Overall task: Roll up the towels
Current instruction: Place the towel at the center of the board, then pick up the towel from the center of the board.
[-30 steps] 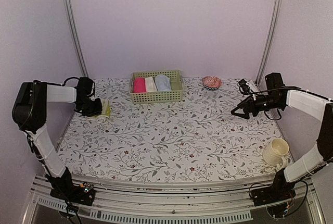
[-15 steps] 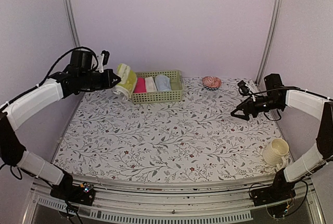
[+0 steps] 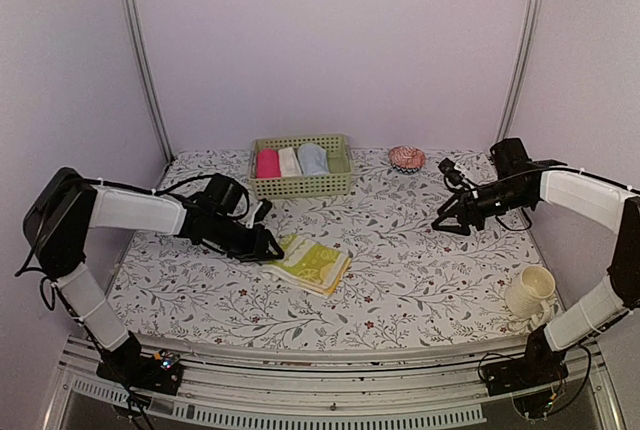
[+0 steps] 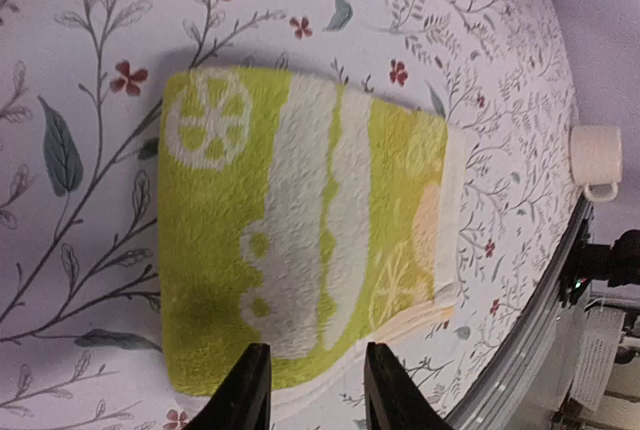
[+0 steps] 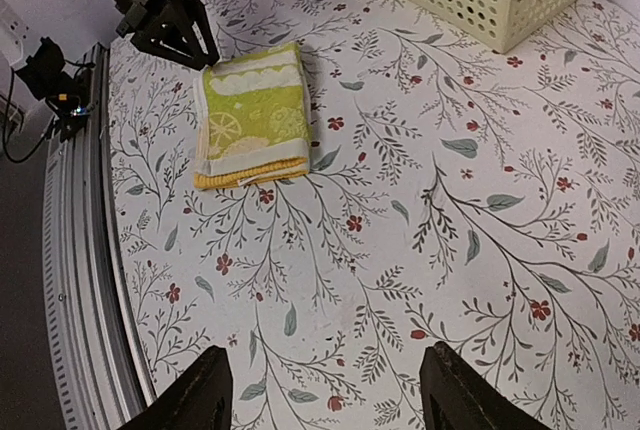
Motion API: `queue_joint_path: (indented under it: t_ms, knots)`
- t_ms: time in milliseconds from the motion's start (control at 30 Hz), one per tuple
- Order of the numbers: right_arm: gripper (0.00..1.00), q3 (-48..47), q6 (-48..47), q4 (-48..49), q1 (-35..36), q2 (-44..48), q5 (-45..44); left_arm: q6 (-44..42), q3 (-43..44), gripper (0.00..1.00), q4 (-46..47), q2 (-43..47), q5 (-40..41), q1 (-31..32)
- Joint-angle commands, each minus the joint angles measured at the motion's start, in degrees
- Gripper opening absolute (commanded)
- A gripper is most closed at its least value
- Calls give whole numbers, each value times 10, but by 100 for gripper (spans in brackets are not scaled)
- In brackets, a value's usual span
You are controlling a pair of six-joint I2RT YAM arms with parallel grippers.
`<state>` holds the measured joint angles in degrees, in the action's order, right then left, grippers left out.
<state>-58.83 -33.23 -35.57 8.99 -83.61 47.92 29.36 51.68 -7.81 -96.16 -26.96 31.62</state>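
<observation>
**Top external view.** The yellow-green towel (image 3: pixel 312 263) is lying flat and folded on the surface (image 3: pixel 400 285), left of centre and in front of the basket (image 3: pixel 300 188). The light blue towel (image 3: pixel 313 158) is sitting in the basket, apparently rolled. The left gripper (image 3: pixel 268 248) is sitting low, just beside the yellow-green towel's left edge. The right gripper (image 3: pixel 442 222) is hovering well apart, on the right.

**Left wrist view.** The fingers (image 4: pixel 248 390) are standing apart, with the towel's near edge showing in the gap. The left gripper is released and is clamping nothing. The pile is looking thick and soft, so the cloth is likely to be light and limp, sagging when lifted and bunching when pushed.

**Right wrist view.** The right gripper is spread wide and is holding nothing. The left gripper is showing splayed, just clear of the towel's short edge. The best hold is probably at that short edge, pinching all layers together. The far end may need pinning while the roll is forming.
</observation>
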Motion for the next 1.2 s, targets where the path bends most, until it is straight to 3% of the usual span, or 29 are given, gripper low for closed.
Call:
queue_joint_path:
  t_ms: [0, 200, 433, 533, 733, 1167]
  knots:
    - [66, -9, -28, -1, 111, 44, -97, -17, 7, 39, -56, 43, 104, 28]
    - [59, -41, -68, 10, 258, 23, -199, 2, -42, 40, -64, 118, 196, 29]
    - [44, -137, -84, 20, 377, -121, -277, 43, -130, 40, 13, 180, 171, 30]
    - [40, -180, -88, 16, 399, -193, -292, 55, -150, 40, 29, 194, 168, 32]
    - [44, -248, -103, 5, 419, -294, -295, 62, -174, 40, 41, 215, 168, 33]
    - [48, -324, -120, -46, 439, -390, -272, 48, -170, 40, 37, 211, 170, 33]
